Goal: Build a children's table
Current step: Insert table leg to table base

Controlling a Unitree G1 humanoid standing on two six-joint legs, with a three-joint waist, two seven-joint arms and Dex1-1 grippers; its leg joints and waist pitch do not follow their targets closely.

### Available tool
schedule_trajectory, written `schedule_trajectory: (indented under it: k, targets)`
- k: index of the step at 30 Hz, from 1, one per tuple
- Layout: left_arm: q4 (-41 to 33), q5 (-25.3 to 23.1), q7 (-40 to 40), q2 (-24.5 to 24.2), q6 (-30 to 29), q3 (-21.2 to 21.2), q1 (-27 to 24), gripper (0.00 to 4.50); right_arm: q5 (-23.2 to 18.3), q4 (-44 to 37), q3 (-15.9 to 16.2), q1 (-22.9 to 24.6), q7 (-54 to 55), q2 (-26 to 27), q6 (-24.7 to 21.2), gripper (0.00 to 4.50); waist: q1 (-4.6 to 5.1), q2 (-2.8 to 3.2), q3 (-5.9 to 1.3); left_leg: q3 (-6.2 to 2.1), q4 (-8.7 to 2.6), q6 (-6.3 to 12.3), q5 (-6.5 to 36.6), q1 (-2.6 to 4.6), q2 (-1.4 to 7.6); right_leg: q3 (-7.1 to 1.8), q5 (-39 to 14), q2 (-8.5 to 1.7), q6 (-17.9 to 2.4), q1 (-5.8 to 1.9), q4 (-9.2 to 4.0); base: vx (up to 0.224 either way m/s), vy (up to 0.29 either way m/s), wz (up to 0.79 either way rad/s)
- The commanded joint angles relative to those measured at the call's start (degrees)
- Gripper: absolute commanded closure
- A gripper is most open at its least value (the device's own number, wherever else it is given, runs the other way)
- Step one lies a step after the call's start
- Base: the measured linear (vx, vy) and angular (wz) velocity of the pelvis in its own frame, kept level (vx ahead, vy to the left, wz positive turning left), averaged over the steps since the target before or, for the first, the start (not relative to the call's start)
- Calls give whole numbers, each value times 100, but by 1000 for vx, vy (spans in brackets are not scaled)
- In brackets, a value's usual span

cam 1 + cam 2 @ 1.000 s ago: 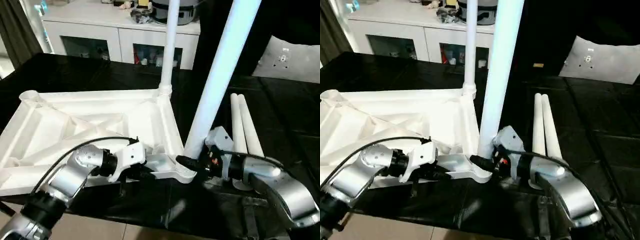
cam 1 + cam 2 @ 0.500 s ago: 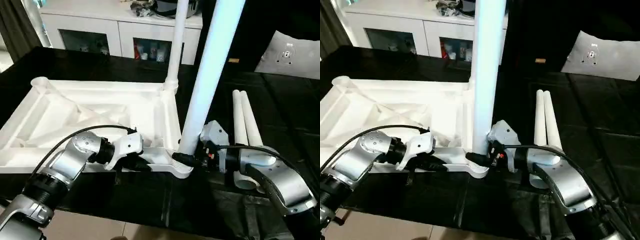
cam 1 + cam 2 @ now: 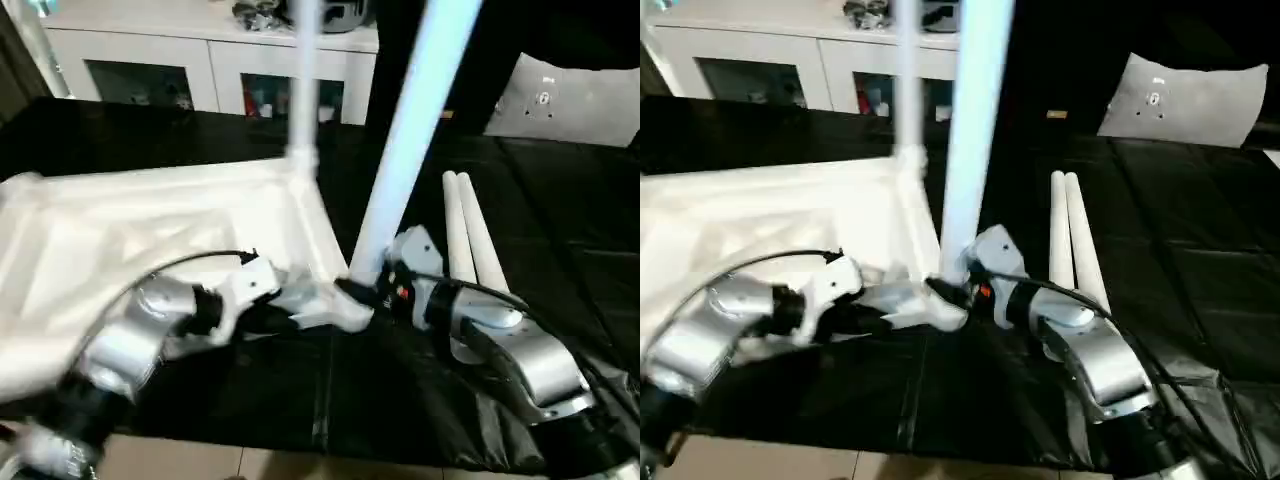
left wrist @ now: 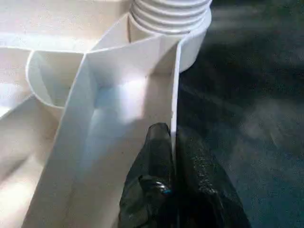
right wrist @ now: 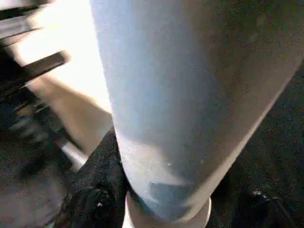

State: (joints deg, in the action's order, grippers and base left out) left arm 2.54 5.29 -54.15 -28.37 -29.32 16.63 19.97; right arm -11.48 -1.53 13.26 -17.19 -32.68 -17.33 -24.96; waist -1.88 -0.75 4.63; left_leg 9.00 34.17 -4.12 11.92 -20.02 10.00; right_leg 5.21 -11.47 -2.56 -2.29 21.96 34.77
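Two arms at the near right corner of an upturned white table top

On the black counter, the table top lies ribbed side up at left. The left pincer, forearm reaching in low from the near left, pinches the top's thin near edge wall. A far leg stands in its socket. The right pincer, arm bent in from the right, clasps the base of the tilted leg at the near right corner socket. Two spare legs lie right.
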Motion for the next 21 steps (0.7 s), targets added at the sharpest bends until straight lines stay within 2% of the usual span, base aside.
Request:
schedule_trajectory:
  k: [1, 2, 3, 5, 6, 9, 11, 12, 14, 16, 17, 19, 21]
  targets:
    - [-628, 253, 587, 103, -275, -694, 72, 450, 333, 746, -8, 247, 440, -1, -483, 261, -30, 58, -261, -136, -479, 108, 1129, -19, 366, -435, -1948, -646, -918, -226, -519, 0, 0, 0]
    - [-992, 241, 763, 308, -609, -679, -10, 450, 330, 994, -167, 90, 742, 219, -489, 261, -25, 52, -263, -127, -472, 145, 1033, -25, 352, -432, -1834, -638, -953, -227, -518, 53, -17, 0]
    - [-1207, 249, 855, 445, -812, -649, -39, 450, 325, 1170, -248, -33, 915, 349, -495, 261, -24, 41, -295, -105, -450, 212, 714, -33, 340, -434, -1466, -634, -1058, -251, -482, 0, 0, 0]
    - [-1479, 255, 1008, 623, -1089, -581, -55, 450, 305, 1391, -346, -202, 1102, 518, -502, 261, -31, 6, -303, -89, -430, 281, 465, -59, 321, -431, -1211, -624, -1083, -273, -472, 0, 0, 0]
    - [-1520, 253, 1036, 658, -1128, -563, -54, 450, 295, 1433, -364, -237, 1129, 550, -503, 261, -44, 36, -304, -92, -427, 322, 350, -61, 324, -429, -1035, -616, -1115, -271, -445, 0, 0, 0]
    - [-1764, 192, 1249, 821, -1404, -391, -30, 450, 164, 1609, -453, -409, 1188, 742, -575, 261, -51, 13, -329, -88, -426, 371, 263, -59, 334, -430, -727, -615, -1137, -297, -396, 0, 0, 0]
    - [-1869, 126, 1306, 851, -1476, -219, -7, 450, 105, 1673, -384, -460, 1056, 797, -641, 261, -54, 17, -350, -94, -416, 395, 143, -65, 341, -420, -466, -609, -1166, -313, -368, 0, 0, 0]
    - [-1869, 126, 1306, 851, -1476, -219, -7, 450, 105, 1673, -384, -460, 1056, 797, -641, 261, -55, 26, -347, -101, -420, 395, 141, -70, 345, -415, -440, -609, -1165, -314, -365, 0, 0, 0]
    - [-1942, 101, 1302, 836, -1546, -89, 15, 450, 152, 1768, -194, -479, 852, 757, -667, 261, -55, 5, -359, -89, -417, 378, 275, -52, 347, -415, -519, -619, -1161, -322, -382, 0, 0, 0]
    - [-1956, 92, 1308, 828, -1571, -52, 30, 450, 163, 1811, -159, -494, 820, 749, -662, 261, -55, 1, -344, -87, -420, 362, 341, -55, 339, -416, -670, -620, -1138, -318, -401, 0, 0, 0]
    - [-1970, 90, 1351, 846, -1621, -33, 44, 450, 186, 1858, -126, -516, 788, 737, -656, 261, -58, -2, -327, -78, -423, 306, 506, -44, 332, -419, -1024, -628, -1059, -308, -444, 0, 0, 0]
    - [-1971, 90, 1367, 856, -1640, -30, 50, 450, 200, 1878, -118, -527, 775, 734, -652, 261, -65, -7, -333, -82, -427, 254, 587, -28, 334, -418, -1278, -629, -973, -305, -465, 0, 0, 0]
    - [-1961, 72, 1401, 860, -1661, -5, 68, 450, 228, 1883, -99, -542, 734, 723, -643, 261, -65, 10, -349, -90, -423, 222, 572, -29, 334, -417, -1283, -616, -928, -304, -456, 0, 0, 0]
